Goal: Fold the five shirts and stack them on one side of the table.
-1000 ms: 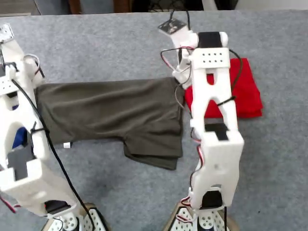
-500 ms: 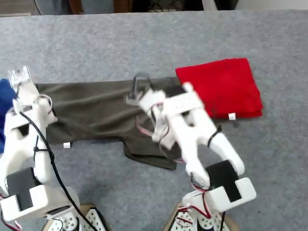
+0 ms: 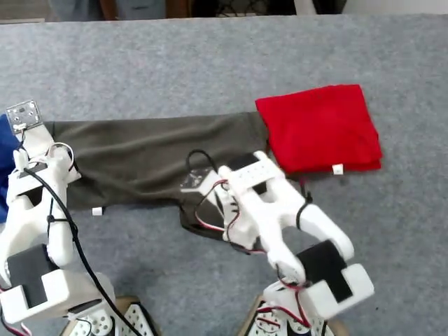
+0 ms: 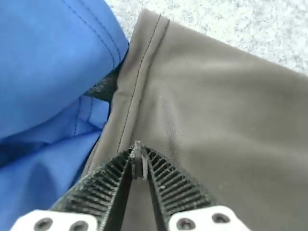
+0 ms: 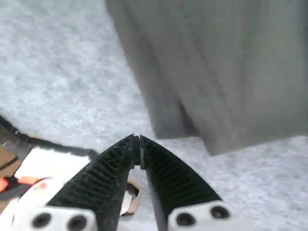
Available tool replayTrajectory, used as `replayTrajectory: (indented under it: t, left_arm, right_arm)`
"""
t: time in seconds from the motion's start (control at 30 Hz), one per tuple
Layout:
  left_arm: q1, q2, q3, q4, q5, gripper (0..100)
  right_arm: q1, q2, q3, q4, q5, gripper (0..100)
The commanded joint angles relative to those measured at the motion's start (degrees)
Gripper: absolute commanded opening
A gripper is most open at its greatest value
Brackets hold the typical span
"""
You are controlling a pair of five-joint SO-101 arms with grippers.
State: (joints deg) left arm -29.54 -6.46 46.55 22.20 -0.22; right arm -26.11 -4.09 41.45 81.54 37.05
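A dark olive shirt (image 3: 154, 157) lies folded lengthwise across the middle of the table, with a sleeve part hanging toward the near edge. A folded red shirt (image 3: 320, 128) sits to its right. A blue shirt (image 3: 4, 143) lies at the far left. My left gripper (image 3: 43, 143) hangs at the olive shirt's left end; in the left wrist view it (image 4: 138, 161) is shut, tips just over the olive hem (image 4: 216, 120) beside the blue cloth (image 4: 48, 72). My right gripper (image 3: 203, 189) is low over the olive shirt's near edge, shut (image 5: 138, 142) above bare table beside the fabric (image 5: 211, 67).
Grey felt covers the table (image 3: 392, 231). Both arm bases stand at the near edge, and the right arm's base (image 5: 29, 178) lies close behind its gripper. Open felt stretches behind the shirts and at the near right.
The right arm has drawn back from beyond the shirts and dropped to the olive shirt's near edge. The left arm has moved in to the shirt's left end.
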Motion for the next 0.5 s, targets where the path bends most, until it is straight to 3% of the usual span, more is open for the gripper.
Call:
replayTrajectory:
  t: [0.0, 0.27, 0.47]
  left_arm:
    - [-0.48, -2.37, -0.13, -0.79, -0.09, 3]
    - [-0.48, -2.37, -0.13, -0.79, -0.09, 3]
    - [-0.57, -2.37, -0.13, -0.79, -0.09, 3]
  right_arm:
    - [-1.93, -6.81, -5.14, 2.02, 0.53, 1.2]
    - [-0.97, -5.76, -5.58, -17.76, 0.26, 1.3]
    - [-1.23, 4.09, -2.86, -20.13, 0.26, 1.2]
